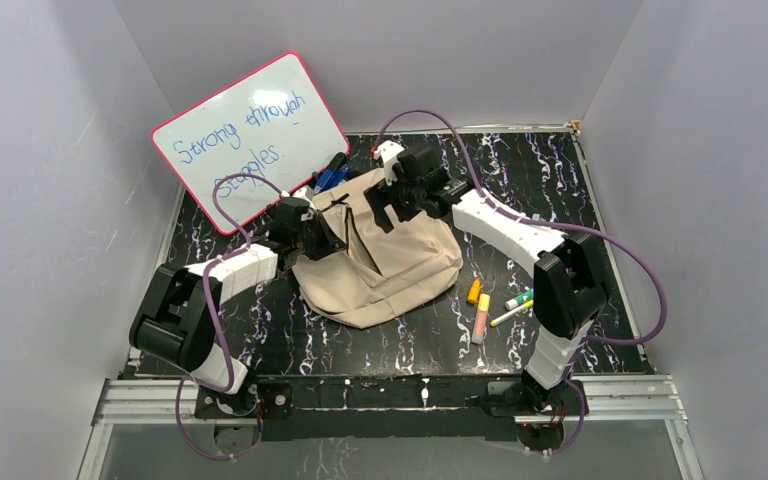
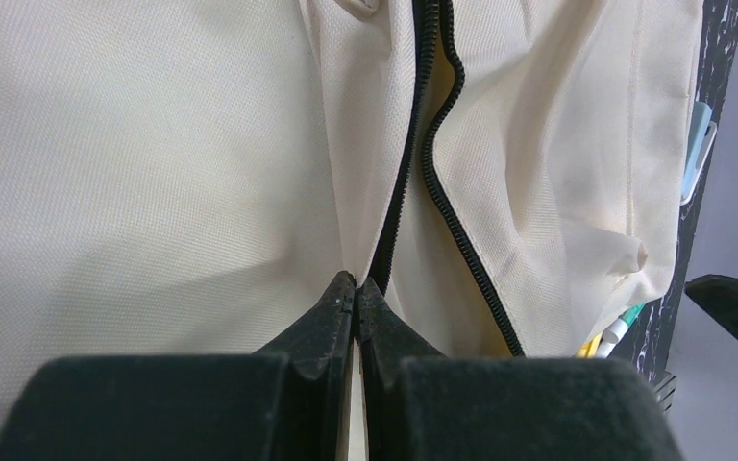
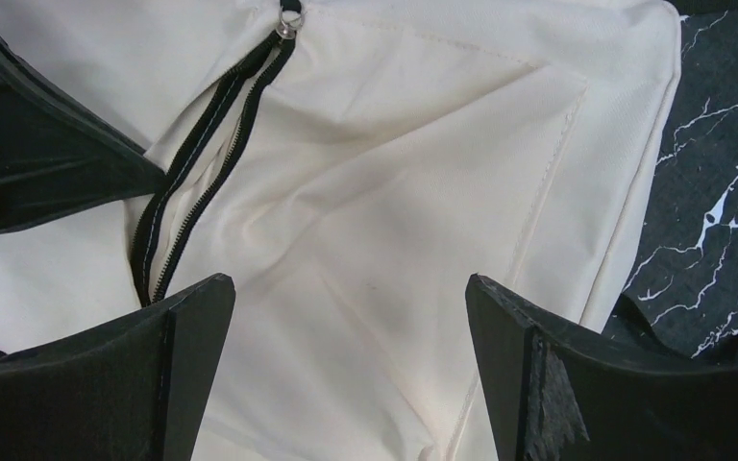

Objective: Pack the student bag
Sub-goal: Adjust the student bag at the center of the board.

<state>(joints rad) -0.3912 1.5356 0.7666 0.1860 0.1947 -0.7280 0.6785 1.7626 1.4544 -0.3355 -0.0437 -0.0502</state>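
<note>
We are working on the student bag [image 1: 385, 270], which is lying slumped in the middle of the table [image 1: 560, 190]. Its zipper [image 2: 421, 154] is running up the beige cloth, partly undone. The two rows of teeth are only gaping a little and just a strip of lining is showing, so we are judging the mouth too narrow for packing.

We are pinching the fabric right at the zipper's edge with the left gripper [image 2: 356, 293], its jaws pressed fully together on the cloth. We are probably doing this to anchor one lip of the opening, so the soft bag is not sliding or folding shut.

The right gripper [image 3: 346, 307] is hovering over the far part of the bag, its jaws spread wide and holding nothing. The zipper pull [image 3: 289, 26] is sitting at the top edge of its view, so we are likely lining up to take the pull or the opposite lip.

To the right of the bag, an orange marker [image 1: 473, 291], a yellow-and-pink highlighter [image 1: 481, 318] and a green-capped pen [image 1: 518, 299] are lying apart from it, within the right arm's reach.

Behind the bag, some blue items [image 1: 328, 176], too small to identify, are lying by a whiteboard [image 1: 250, 135] that is leaning against the back wall.
</note>
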